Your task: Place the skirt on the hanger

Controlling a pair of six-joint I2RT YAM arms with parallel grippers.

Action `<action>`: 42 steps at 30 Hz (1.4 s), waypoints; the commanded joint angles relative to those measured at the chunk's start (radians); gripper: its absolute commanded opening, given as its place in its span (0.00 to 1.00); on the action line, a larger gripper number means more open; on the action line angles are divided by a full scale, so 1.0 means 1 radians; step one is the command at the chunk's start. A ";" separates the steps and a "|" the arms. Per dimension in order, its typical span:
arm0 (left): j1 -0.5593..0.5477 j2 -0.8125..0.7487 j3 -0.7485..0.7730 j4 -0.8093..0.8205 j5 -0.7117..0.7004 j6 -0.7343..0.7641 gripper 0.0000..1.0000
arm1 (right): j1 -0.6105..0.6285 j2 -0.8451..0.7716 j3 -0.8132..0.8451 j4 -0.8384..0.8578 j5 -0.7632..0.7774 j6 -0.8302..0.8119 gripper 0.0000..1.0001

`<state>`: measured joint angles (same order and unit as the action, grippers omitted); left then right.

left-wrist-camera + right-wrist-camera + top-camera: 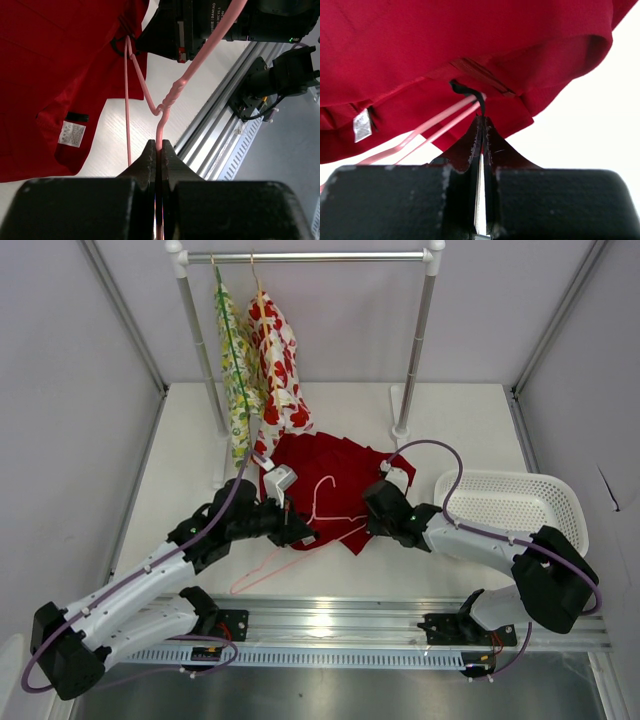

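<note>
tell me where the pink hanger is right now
The hanger sits in the middle of the top view, against the near edge of the red skirt, left of the white basket. The left hand is shut on its wire.

- The thin pale pink wire hanger (161, 107) disappears between the pressed-together fingers of the left gripper (157, 150); the length of wire inside them is hidden.
- Ahead of that gripper, a blurred stretch of the hanger runs off the top edge.
- The deep red pleated skirt (60, 60) is cut by the left and top edges; the print on its small white label (72, 133) is too small to read.
- A thin black loop (465, 91) on the skirt drops into the tip of the right gripper (482, 125), where its lower end is hidden.
</note>
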<state>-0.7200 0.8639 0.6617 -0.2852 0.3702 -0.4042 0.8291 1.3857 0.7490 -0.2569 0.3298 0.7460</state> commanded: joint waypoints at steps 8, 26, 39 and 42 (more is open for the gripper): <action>-0.006 0.027 -0.053 0.156 0.025 -0.045 0.00 | -0.005 -0.002 0.069 -0.004 0.005 -0.017 0.00; -0.006 0.175 -0.140 0.447 0.010 -0.169 0.00 | 0.011 0.012 0.096 -0.025 -0.006 -0.036 0.00; 0.005 0.421 -0.116 0.551 0.007 -0.139 0.00 | 0.027 0.007 0.090 -0.059 -0.003 -0.071 0.00; 0.005 0.483 -0.100 0.552 0.010 -0.113 0.00 | 0.028 0.012 0.095 -0.062 -0.014 -0.088 0.10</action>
<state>-0.7151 1.2987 0.5282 0.2390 0.3759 -0.5579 0.8440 1.3975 0.7975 -0.3466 0.3359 0.6800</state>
